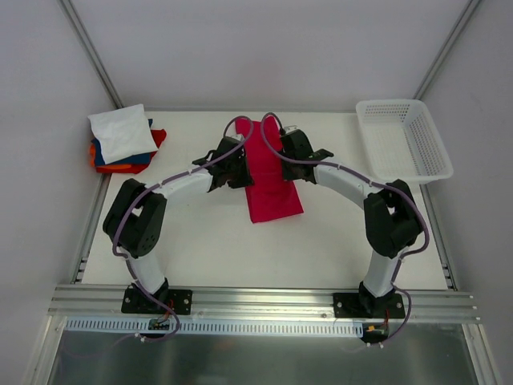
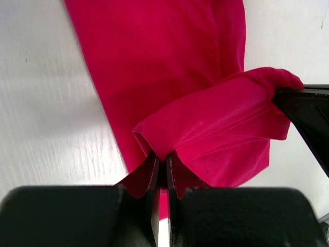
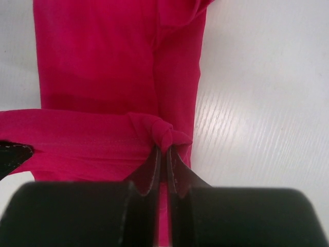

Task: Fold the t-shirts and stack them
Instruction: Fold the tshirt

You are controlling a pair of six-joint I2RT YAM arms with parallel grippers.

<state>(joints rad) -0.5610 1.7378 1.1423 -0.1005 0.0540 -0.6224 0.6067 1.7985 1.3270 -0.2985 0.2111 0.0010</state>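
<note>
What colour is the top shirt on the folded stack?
The top shirt is white, best seen in top external view.

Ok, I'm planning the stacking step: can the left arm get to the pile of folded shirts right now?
Probably, though not freely. Nothing stands between the left gripper and the pile on its side, but it is shut on the red shirt, which the right gripper also pinches.

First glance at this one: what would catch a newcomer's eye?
The crimson t-shirt, a long strip in the middle of the table, stands out, with the left tool and right tool each pinched shut on a fold of it from either side. Next come the stack of folded shirts, white on top, at the far left corner, and the white mesh basket at the far right.
</note>
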